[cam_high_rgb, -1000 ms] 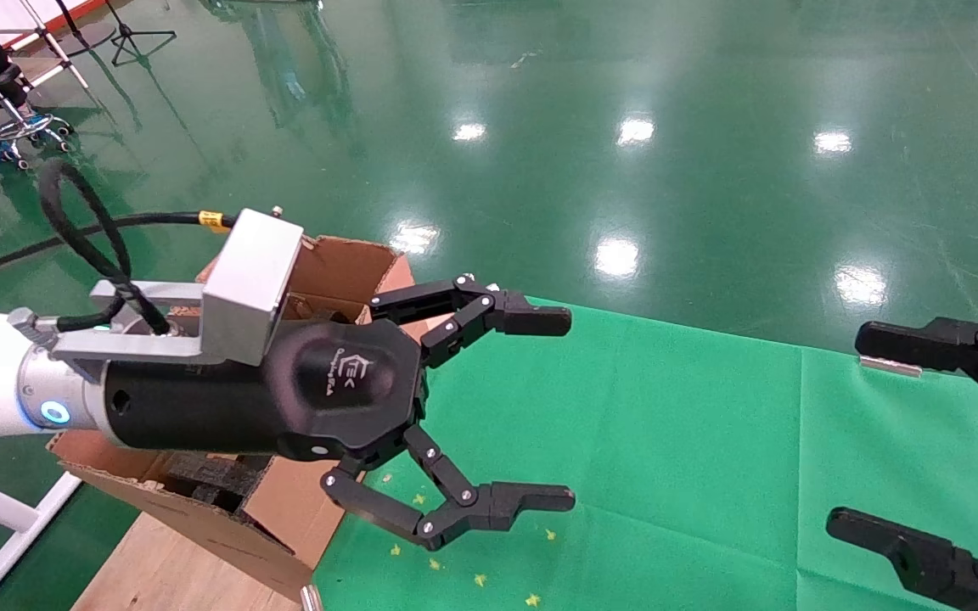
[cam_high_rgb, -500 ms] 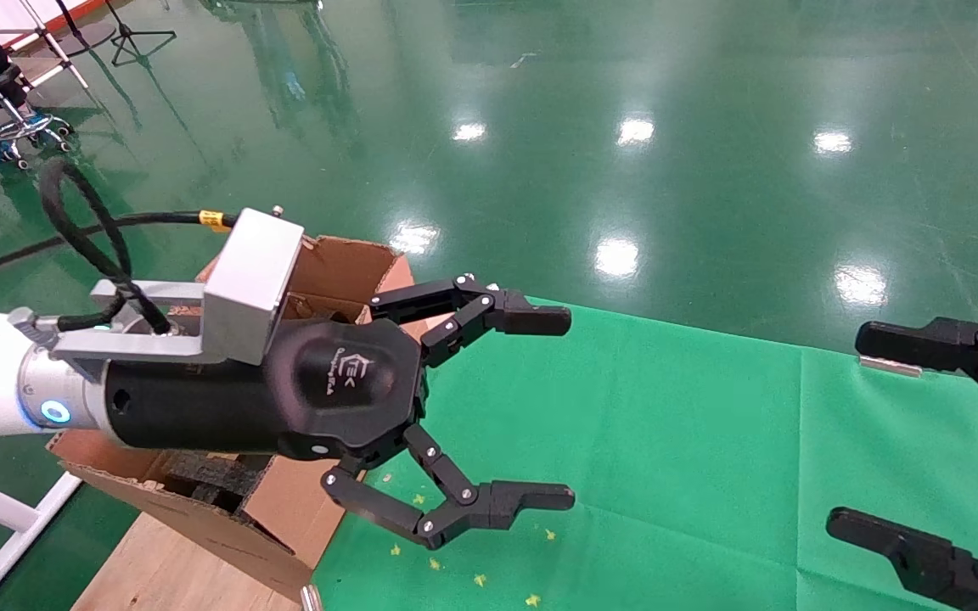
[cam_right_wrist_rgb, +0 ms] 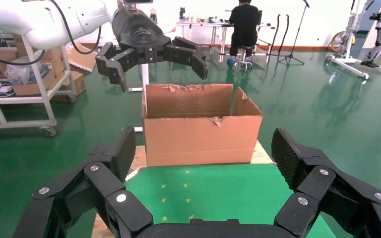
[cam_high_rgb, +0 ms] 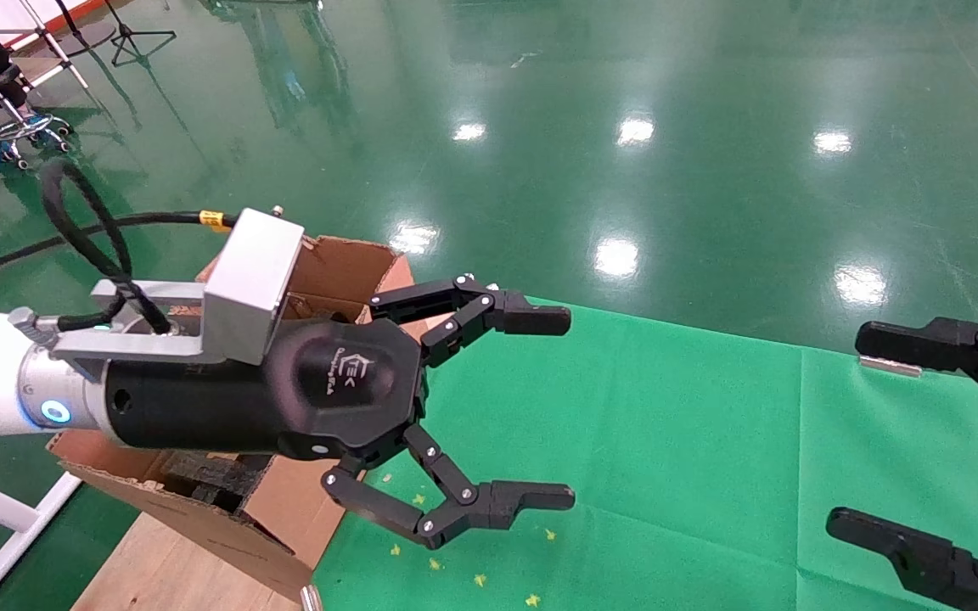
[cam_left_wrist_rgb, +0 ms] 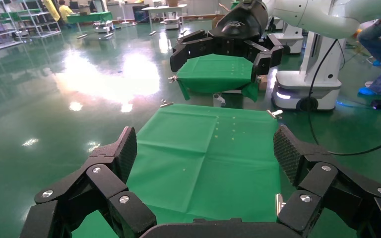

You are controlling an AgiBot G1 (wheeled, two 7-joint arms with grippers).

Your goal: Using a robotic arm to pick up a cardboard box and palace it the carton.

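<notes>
The carton (cam_high_rgb: 345,265) stands open at the table's left end, with ragged flaps and black foam (cam_high_rgb: 209,477) inside. It also shows in the right wrist view (cam_right_wrist_rgb: 201,133). My left gripper (cam_high_rgb: 570,409), on the white arm with the silver wrist, hangs open and empty over the green cloth just right of the carton. It also shows in its own wrist view (cam_left_wrist_rgb: 204,148) and farther off in the right wrist view (cam_right_wrist_rgb: 151,52). My right gripper (cam_high_rgb: 844,431) is open and empty at the right edge, and shows in its own wrist view (cam_right_wrist_rgb: 203,148). The small cardboard box is not in view on the table.
A green cloth (cam_high_rgb: 667,441) with small yellow marks covers the wooden table (cam_high_rgb: 158,568). A metal clip (cam_high_rgb: 888,365) holds its far edge. Glossy green floor lies beyond. A seated person (cam_right_wrist_rgb: 243,25) and a shelf cart (cam_right_wrist_rgb: 25,84) are far behind the carton.
</notes>
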